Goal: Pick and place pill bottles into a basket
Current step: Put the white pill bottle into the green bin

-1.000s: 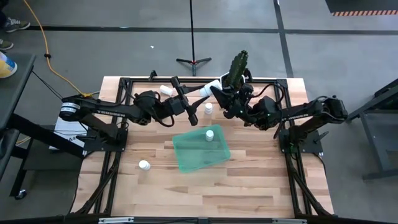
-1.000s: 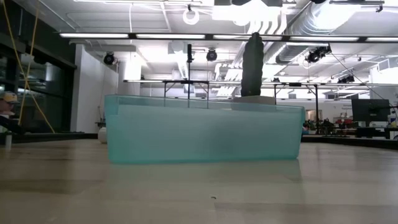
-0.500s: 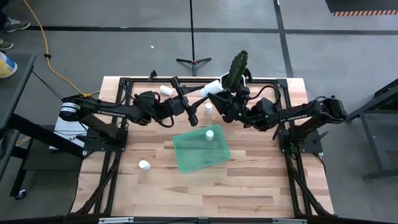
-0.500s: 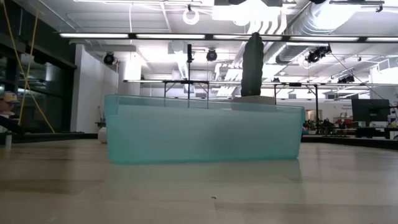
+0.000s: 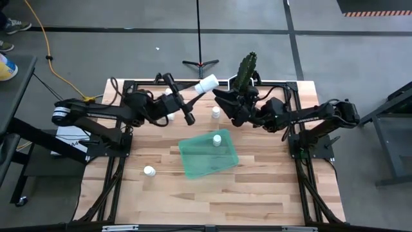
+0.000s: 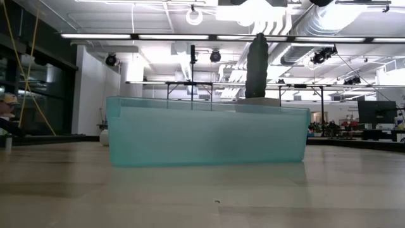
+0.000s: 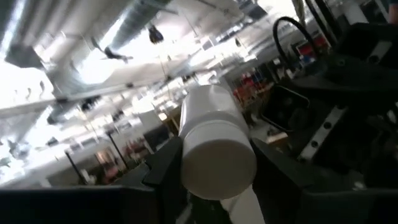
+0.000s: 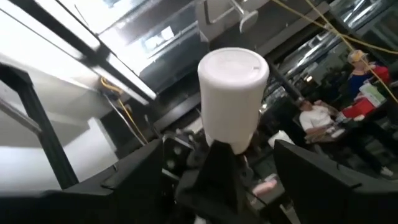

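- My left gripper (image 5: 197,92) is clenched on a pill bottle (image 5: 207,84), raised over the far side of the desk (image 5: 257,193).
- My right gripper (image 5: 222,100) faces it from just beside; its fingers are opening.
- The basket (image 5: 207,154) lies mid-desk with one bottle (image 5: 217,139) standing inside.
- Another bottle (image 5: 149,171) sits near-left of the basket.

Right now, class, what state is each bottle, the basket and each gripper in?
Held pill bottle: off the table, in left gripper.
Left gripper: shut on held pill bottle.
Right gripper: jaws open, empty.
Basket: flat on table.
Bottle in basket: upright.
Bottle beyond basket: upright on table.
Bottle left of basket: upright on table.
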You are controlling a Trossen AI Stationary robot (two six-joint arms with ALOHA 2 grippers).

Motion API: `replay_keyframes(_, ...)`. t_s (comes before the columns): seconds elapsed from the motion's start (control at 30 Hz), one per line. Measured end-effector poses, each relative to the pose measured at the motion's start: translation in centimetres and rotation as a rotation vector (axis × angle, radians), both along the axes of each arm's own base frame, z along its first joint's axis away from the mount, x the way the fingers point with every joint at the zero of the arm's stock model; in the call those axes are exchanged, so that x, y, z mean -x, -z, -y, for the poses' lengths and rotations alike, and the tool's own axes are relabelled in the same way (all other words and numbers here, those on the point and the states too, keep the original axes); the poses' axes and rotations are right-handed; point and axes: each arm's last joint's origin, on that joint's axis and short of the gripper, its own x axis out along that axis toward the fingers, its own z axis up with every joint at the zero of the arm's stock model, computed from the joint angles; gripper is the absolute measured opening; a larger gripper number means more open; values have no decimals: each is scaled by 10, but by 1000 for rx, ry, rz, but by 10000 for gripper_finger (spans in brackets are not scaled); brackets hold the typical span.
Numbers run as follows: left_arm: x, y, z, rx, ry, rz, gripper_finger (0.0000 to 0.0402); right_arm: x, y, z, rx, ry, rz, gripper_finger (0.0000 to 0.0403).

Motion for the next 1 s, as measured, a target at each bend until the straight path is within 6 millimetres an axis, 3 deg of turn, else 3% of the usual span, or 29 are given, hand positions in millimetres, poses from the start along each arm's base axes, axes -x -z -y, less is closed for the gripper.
replay_keyframes(0.2,21,-2,0,104,27,-98,195,-6,11,4,40,-96,-139,295)
replay_keyframes(0.4,44,-6,0,214,55,-131,195,7,25,8,62,-181,-513,286)
replay_keyframes(0.53,54,-7,0,283,70,-134,195,34,26,8,169,-151,-733,256)
replay_keyframes(0.67,55,-4,-1,342,60,-143,195,70,13,4,292,-141,-819,194)
replay_keyframes(0.9,45,5,-2,428,19,-148,195,139,-6,-3,442,-121,-847,28)
replay_keyframes(1.0,40,9,-3,459,-13,-148,195,165,-1,-4,455,-101,-798,13)
